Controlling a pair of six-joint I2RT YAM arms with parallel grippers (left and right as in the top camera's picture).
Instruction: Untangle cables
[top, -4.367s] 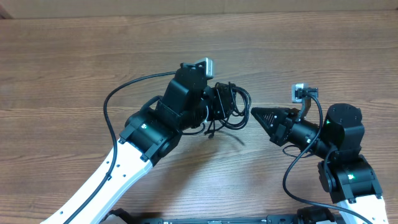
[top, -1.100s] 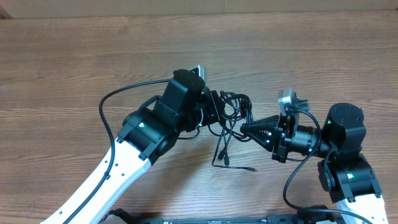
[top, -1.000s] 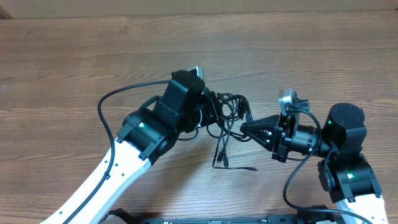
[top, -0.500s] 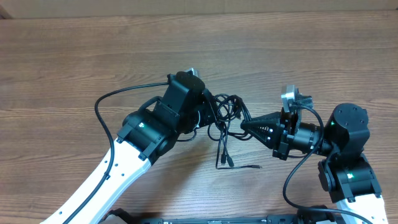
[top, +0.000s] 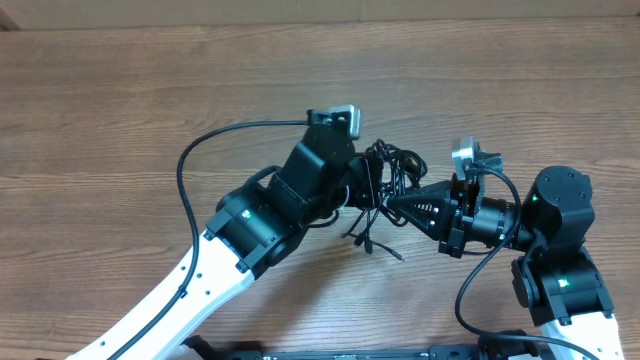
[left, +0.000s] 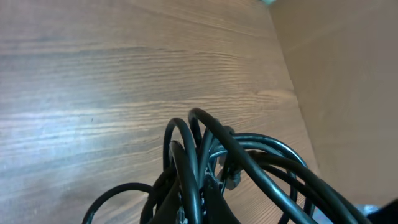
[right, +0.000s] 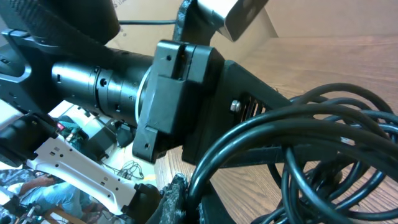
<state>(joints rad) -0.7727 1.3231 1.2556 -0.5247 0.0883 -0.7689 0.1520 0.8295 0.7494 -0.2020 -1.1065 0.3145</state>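
Currently both of my grippers are fully closed on the cables (top: 388, 163), which form one knotted bundle raised off the table (top: 500, 80) between the two arms. My left gripper (top: 366, 186) clamps the bulk of the knot as an anchor. In the left wrist view the loops (left: 211, 155) crowd right against its fingers and hide the jaws. My right gripper (top: 393, 204) points at the same bundle from the opposite side, tip to tip with the left. In the right wrist view a strand (right: 205, 168) appears to run out from between its fingers, so I judge it to be pinching a single cord rather than the whole mass. Holding one anchor and one strand lets me draw the cord out of the knot by moving the arms apart. The bundle sits directly at both fingertips, touching them, mostly above and beyond the right tip. At least three loose ends (top: 372, 240) hang below it toward the table, free of either grip.
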